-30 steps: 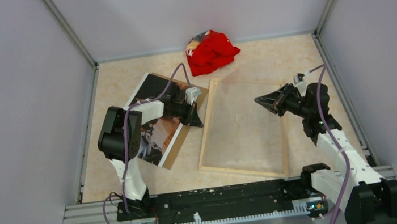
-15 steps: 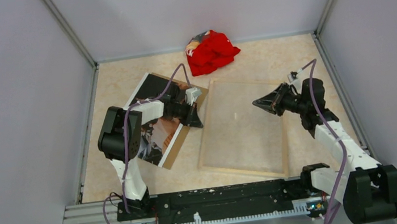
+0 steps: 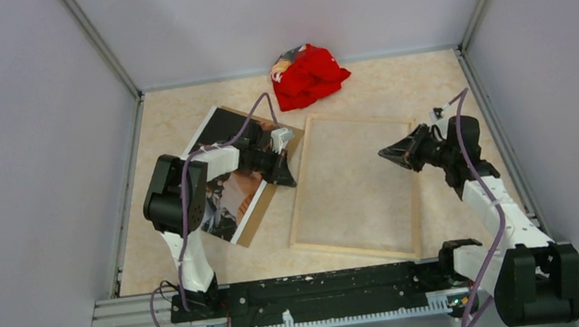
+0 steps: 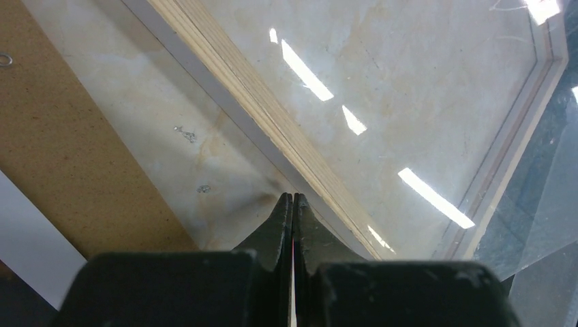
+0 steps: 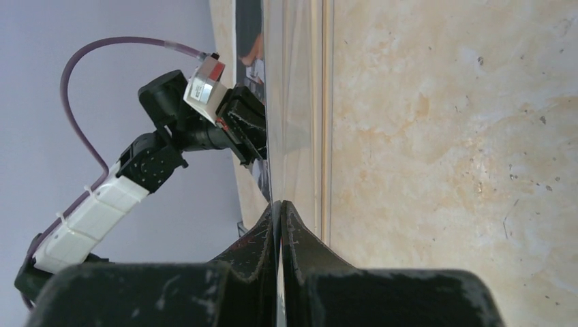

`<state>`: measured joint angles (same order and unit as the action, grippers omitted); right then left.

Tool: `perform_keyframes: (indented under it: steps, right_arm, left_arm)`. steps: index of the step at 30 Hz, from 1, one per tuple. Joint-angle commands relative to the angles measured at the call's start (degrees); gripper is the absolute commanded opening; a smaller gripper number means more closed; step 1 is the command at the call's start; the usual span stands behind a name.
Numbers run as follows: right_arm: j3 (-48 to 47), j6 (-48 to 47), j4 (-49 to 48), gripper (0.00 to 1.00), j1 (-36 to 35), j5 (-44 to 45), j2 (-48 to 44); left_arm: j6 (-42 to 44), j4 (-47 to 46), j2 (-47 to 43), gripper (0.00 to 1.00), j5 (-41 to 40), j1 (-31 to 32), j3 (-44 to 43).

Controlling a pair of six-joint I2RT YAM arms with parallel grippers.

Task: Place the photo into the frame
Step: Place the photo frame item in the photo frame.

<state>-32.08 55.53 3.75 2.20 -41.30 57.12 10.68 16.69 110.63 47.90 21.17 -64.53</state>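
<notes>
- Beige desk (image 3: 426, 80): photo (image 3: 234, 199) lies just left of frame (image 3: 353, 185), both long axes running roughly near-to-far.
- Left claw (image 3: 291, 180) clenched, empty, nearer photo; right claw (image 3: 383, 154) clenched, holding a clear sheet's edge, over frame's right side.

Two arms face each other from opposite sides, the left arm (image 3: 178, 198) folded sharply at its elbow with the left gripper (image 3: 291, 180) pinched shut and pointing right, the right arm (image 3: 486, 193) stretched forward and bent inward, the right gripper (image 3: 383, 154) likewise closed tight, pointing left.
</notes>
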Motion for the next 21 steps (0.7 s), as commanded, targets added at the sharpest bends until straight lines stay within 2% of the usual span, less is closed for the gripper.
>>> perform_keyframes:
  steps: [1, 9, 11, 13, 21]
  right_arm:
    - [-3.5, -3.5, 0.0, 0.00, 1.1, 0.6, 0.2]
    - [-3.5, -5.6, 1.4, 0.00, 2.5, 1.4, 0.2]
    - [-3.3, -5.8, 1.5, 0.00, 2.7, 1.3, 0.2]
    - [-3.1, -6.1, 1.4, 0.00, 2.8, 1.1, 0.3]
    - [-2.9, -7.3, 0.7, 0.00, 3.2, 0.1, 1.1]
  left_arm:
    - [0.8, -0.3, 0.3, 0.00, 0.6, 0.3, -1.7]
    - [0.7, 0.0, 0.5, 0.02, 0.2, 0.2, -2.2]
    - [0.5, 0.3, 0.4, 0.14, 0.0, 0.3, -2.4]
    - [0.4, 0.3, 0.3, 0.21, -0.5, 0.3, -2.5]
    - [0.2, 0.2, 0.5, 0.22, 0.0, 0.3, -2.7]
